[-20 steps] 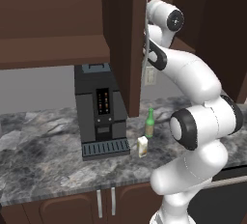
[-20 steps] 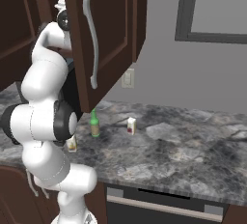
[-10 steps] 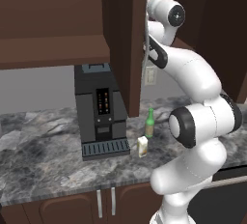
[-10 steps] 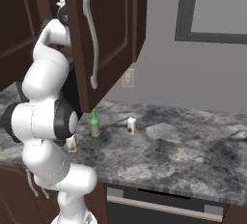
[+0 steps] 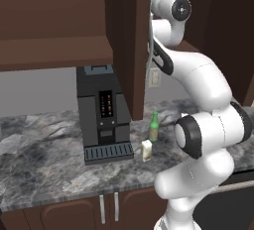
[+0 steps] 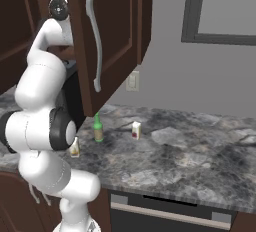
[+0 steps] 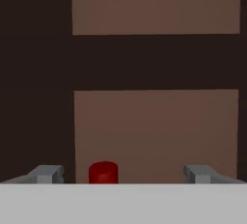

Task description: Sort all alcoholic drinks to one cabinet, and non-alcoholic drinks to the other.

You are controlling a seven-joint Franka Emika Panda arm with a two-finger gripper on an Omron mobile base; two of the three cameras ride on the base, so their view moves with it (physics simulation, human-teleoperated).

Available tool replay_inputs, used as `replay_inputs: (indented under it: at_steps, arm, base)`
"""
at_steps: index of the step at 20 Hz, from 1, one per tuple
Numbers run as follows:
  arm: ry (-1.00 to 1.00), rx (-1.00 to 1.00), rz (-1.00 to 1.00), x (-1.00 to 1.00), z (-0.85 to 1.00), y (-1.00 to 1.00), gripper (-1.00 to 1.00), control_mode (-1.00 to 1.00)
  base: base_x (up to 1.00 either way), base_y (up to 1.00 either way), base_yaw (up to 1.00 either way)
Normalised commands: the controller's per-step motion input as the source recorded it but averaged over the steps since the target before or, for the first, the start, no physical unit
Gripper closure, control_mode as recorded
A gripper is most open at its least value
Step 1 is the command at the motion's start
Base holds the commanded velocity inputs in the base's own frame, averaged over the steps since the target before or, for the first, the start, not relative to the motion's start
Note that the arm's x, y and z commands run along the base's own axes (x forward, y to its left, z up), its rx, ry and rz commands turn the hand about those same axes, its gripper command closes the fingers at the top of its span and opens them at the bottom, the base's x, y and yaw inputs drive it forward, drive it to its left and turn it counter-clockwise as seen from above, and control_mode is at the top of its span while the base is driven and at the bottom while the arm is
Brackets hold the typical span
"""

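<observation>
The gripper (image 7: 122, 174) is reaching up into the narrower cabinet (image 6: 112, 31), its two finger tips (image 7: 46, 174) standing wide apart with nothing between them but the brown back wall and a dark shelf band. A small red round top (image 7: 103, 172) is showing just beyond and between the tips, nearer the left one, not touched (what it belongs to cannot be told, since its lower part is cut off). Far below the hand, on the grey marble counter (image 6: 190, 161), one green bottle (image 5: 154, 126) is standing upright, well apart from the pincer. Two cartons are counted: the cream carton (image 5: 146, 150) is sitting just in front of the bottle near the black coffee machine (image 5: 102, 112), and the white carton with a red mark (image 6: 135, 130) is standing a little to the bottle's right in the right base view. The cabinet's open door (image 6: 100, 41) with its curved silver handle (image 6: 94, 46) is hiding the hand in the base views; the arm is covering the white carton in the left one.
</observation>
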Motion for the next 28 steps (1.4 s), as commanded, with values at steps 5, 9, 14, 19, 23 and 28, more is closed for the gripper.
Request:
replay_inputs:
  at_steps: [5,9,14,19,23,28]
  arm:
    - [-0.04,-0.05,0.0,-0.35,0.01,0.19,-1.0,-1.0]
    - [0.0,-0.03,-0.02,-0.2,0.08,0.03,-1.0,-1.0]
    - [0.06,-0.04,-0.02,-0.28,0.07,0.0,-1.0,-1.0]
    - [0.15,-0.05,0.0,-0.28,0.03,0.0,-1.0,-1.0]
    - [0.15,-0.05,0.0,-0.3,0.0,0.0,-1.0,-1.0]
    - [0.13,-0.04,0.0,-0.32,-0.07,0.0,-1.0,-1.0]
  base:
    - [0.0,0.0,0.0]
    - [0.0,0.0,0.0]
    - [0.0,0.0,0.0]
    - [0.0,0.0,0.0]
    - [0.0,0.0,0.0]
    - [0.0,0.0,0.0]
